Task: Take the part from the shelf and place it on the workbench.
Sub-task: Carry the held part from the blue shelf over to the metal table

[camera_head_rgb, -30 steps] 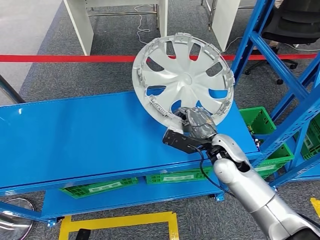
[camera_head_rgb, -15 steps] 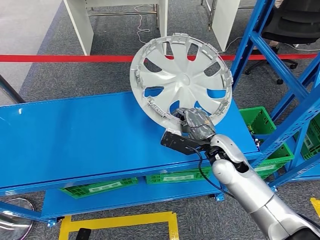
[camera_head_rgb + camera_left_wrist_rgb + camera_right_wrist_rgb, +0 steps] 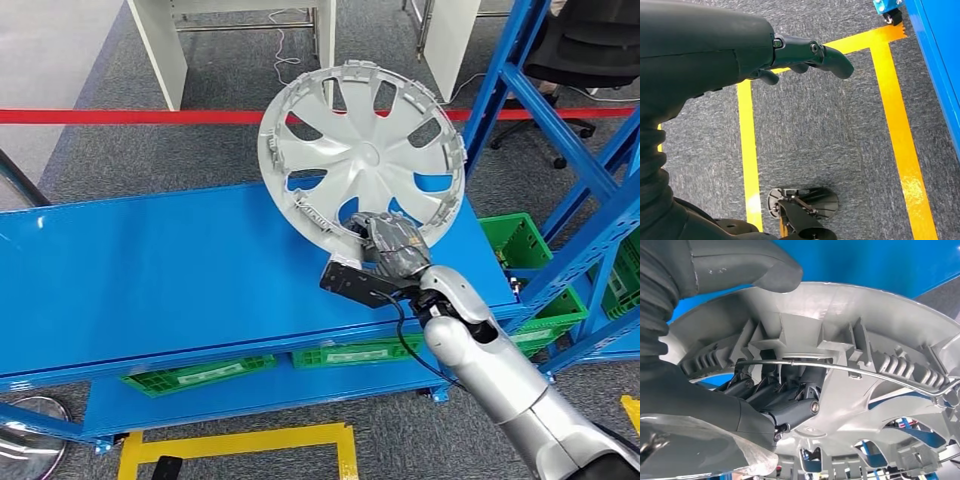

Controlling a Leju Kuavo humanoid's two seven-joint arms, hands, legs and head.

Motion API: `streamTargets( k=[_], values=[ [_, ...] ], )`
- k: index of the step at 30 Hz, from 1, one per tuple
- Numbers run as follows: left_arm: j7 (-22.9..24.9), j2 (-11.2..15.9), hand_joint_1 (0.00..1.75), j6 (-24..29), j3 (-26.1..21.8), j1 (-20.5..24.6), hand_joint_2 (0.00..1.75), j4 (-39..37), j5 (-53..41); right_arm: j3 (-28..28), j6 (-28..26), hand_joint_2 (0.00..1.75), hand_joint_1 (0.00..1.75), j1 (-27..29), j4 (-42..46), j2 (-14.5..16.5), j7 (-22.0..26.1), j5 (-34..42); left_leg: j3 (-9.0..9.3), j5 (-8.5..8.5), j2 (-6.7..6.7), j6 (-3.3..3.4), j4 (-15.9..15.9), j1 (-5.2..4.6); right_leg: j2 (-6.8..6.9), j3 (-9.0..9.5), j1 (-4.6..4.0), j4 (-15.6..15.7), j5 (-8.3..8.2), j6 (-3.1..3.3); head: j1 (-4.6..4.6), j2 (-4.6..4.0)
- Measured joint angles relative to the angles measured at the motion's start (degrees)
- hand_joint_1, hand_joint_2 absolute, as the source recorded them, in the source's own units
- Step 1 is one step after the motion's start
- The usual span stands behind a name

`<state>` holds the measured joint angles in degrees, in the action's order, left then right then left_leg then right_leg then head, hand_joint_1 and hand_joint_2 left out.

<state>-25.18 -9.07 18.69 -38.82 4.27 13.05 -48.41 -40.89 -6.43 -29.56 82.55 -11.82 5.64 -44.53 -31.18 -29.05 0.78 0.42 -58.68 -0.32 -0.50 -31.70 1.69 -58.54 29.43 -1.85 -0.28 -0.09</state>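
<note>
The part is a silver wheel cover [image 3: 362, 155] with spoke openings, held tilted above the right end of the blue workbench [image 3: 151, 280]. My right hand [image 3: 389, 245] grips its near rim. In the right wrist view the dark fingers [image 3: 791, 395] curl inside the wheel cover's rim [image 3: 866, 340], with the thumb [image 3: 753, 265] on the outer face. My left hand [image 3: 806, 55] hangs over the floor with its fingers apart, holding nothing.
Blue shelf posts [image 3: 589, 180] rise at the right with green bins [image 3: 528, 250] below them. More green bins [image 3: 196, 375] sit under the workbench. Yellow floor tape [image 3: 241, 440] marks a square in front. A shiny round metal base stands at the lower left.
The wheel cover and my right hand have shifted slightly left over the workbench. The grip is unchanged.
</note>
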Motion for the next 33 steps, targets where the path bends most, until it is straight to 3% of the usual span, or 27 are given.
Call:
streamTargets(
  k=[5, 8, 9, 11, 13, 14, 15, 17, 18, 23, 25, 27, 28, 29, 30, 33],
  values=[
    [0.4, 0.0, 0.00, 0.0, 0.0, 0.0, 1.75, 0.0, -0.2, -0.3, -2.6, 1.75, 1.75, 0.3, 0.1, 0.1, -0.4, -2.7, -0.47, -0.04, 0.02, 0.36, -0.4, -0.13, -0.01, -0.20, 0.14, 0.2, -0.30, -0.52, -0.01, 0.00],
    [1.7, -0.1, 0.00, 0.4, 0.0, 0.2, 1.75, 0.0, -0.1, -0.3, -4.0, 1.75, 1.75, 0.7, 0.5, 0.3, -0.4, -3.6, -0.15, 0.67, -0.16, 1.32, 0.6, 0.14, 0.03, -0.95, 0.11, -0.5, 0.27, -0.94, 0.05, 0.00],
    [2.1, -0.1, 0.00, 0.6, 0.0, 0.3, 1.75, 0.0, -0.1, -0.2, -4.1, 1.75, 1.75, 0.7, 0.7, 0.4, -0.4, -3.7, 0.01, 0.93, -0.24, 1.64, 1.0, 0.28, 0.07, -2.07, 0.05, -2.5, 1.32, -0.94, 0.13, 0.00],
    [2.7, -0.3, 0.00, 1.0, 0.0, 0.4, 1.75, 0.0, -0.1, -0.1, -4.9, 1.75, 1.75, 1.1, 0.8, 0.5, -0.1, -3.7, 0.11, 1.07, -0.30, 1.90, 1.2, 0.29, 0.15, -6.00, -0.02, -9.9, 4.33, -0.88, 0.23, 0.00],
    [2.9, -0.4, 0.00, 1.1, 0.0, 0.4, 1.75, 0.0, -0.2, 0.1, -6.3, 1.75, 1.75, 2.0, 1.0, 0.7, 0.4, -3.8, 0.18, 0.96, -0.22, 1.93, 1.2, 0.20, 0.15, -9.52, -0.03, -15.8, 5.41, -0.91, 0.25, 0.00],
    [3.0, -0.5, 0.00, 1.1, 0.0, 0.4, 1.75, 0.0, -0.3, 0.3, -7.0, 1.75, 1.75, 2.4, 1.0, 0.8, 0.5, -3.9, 0.29, 0.84, -0.13, 1.88, 1.1, 0.19, 0.17, -9.94, -0.02, -15.8, 4.30, -0.89, 0.27, 0.00],
    [3.1, -0.5, 0.00, 1.1, 0.0, 0.4, 1.75, 0.0, -0.3, 0.4, -7.6, 1.75, 1.75, 2.8, 1.1, 1.0, 0.7, -4.1, 0.47, 0.65, -0.01, 1.74, 1.0, 0.22, 0.19, -9.19, 0.00, -13.3, 2.14, -0.82, 0.27, 0.00],
    [3.2, -0.6, 0.00, 1.1, 0.0, 0.5, 1.75, 0.0, -0.4, 0.6, -8.4, 1.75, 1.75, 3.3, 1.3, 1.2, 0.9, -4.6, 0.68, 0.04, 0.16, 1.22, 0.6, 0.21, 0.32, -6.08, -0.10, -6.0, -1.91, -0.64, 0.27, 0.00],
    [3.2, -0.6, 0.00, 1.2, -0.1, 0.6, 1.75, 0.0, -0.4, 0.8, -8.6, 1.75, 1.75, 3.4, 1.4, 1.3, 1.0, -4.7, 0.52, -0.19, 0.21, 0.91, 0.3, 0.16, 0.36, -4.80, -0.20, -3.3, -2.73, -0.38, 0.28, 0.00],
    [3.6, -0.8, 0.00, 1.9, -0.3, 0.8, 1.75, 0.0, 0.0, 1.7, -8.4, 1.75, 1.75, 3.9, 1.6, 1.6, 1.3, -4.1, -0.61, -0.98, 0.02, -0.29, -1.1, 0.28, 0.22, -4.08, -0.49, -1.5, -2.47, 1.19, 0.14, 0.01],
    [3.7, -0.8, 0.00, 2.3, -0.4, 1.0, 1.75, 0.0, 0.3, 2.0, -7.7, 1.75, 1.75, 3.9, 1.7, 1.7, 1.6, -3.4, -2.74, -3.62, -0.10, -0.84, -5.8, 0.42, 0.41, -3.95, -0.37, -1.3, -2.54, 1.74, 0.01, 0.01],
    [3.9, -0.9, 0.00, 2.6, -0.5, 1.0, 1.75, 0.0, 0.4, 2.0, -7.3, 1.75, 1.75, 3.9, 1.7, 1.7, 1.9, -2.9, -6.44, -6.72, -0.12, -1.12, -13.4, 0.53, 0.50, -3.96, -0.47, -1.3, -2.50, 1.94, -0.05, 0.00],
    [4.0, -0.9, 0.00, 2.7, -0.7, 1.0, 1.75, 0.0, 0.4, 2.0, -7.2, 1.75, 1.75, 3.9, 1.7, 1.7, 2.0, -2.8, -7.79, -7.24, -0.12, -1.16, -16.0, 0.56, 0.52, -3.95, -0.52, -1.3, -2.50, 1.95, -0.03, 0.00],
    [4.1, -0.9, 0.00, 2.7, -0.8, 1.0, 1.75, 0.0, 0.4, 2.1, -7.1, 1.75, 1.75, 3.9, 1.7, 1.7, 2.1, -2.7, -8.28, -6.67, -0.12, -1.13, -16.7, 0.56, 0.53, -3.94, -0.55, -1.3, -2.51, 1.97, -0.04, 0.00],
    [4.1, -1.0, 0.00, 2.8, -1.0, 1.0, 1.75, 0.0, 0.4, 2.1, -7.1, 1.75, 1.75, 3.9, 1.7, 1.8, 2.1, -2.6, -7.66, -4.99, -0.12, -1.04, -14.9, 0.57, 0.53, -3.90, -0.57, -1.3, -2.53, 1.98, -0.04, 0.00],
    [4.1, -1.0, 0.00, 3.5, -1.3, 1.0, 1.75, 0.0, 0.8, 2.2, -7.0, 1.75, 1.75, 3.9, 1.8, 1.8, 2.2, -2.2, -2.92, 0.60, -0.08, -0.69, -4.0, 0.52, 0.46, -3.96, -0.66, -1.3, -2.80, 1.69, 0.00, 0.00]
  ],
)
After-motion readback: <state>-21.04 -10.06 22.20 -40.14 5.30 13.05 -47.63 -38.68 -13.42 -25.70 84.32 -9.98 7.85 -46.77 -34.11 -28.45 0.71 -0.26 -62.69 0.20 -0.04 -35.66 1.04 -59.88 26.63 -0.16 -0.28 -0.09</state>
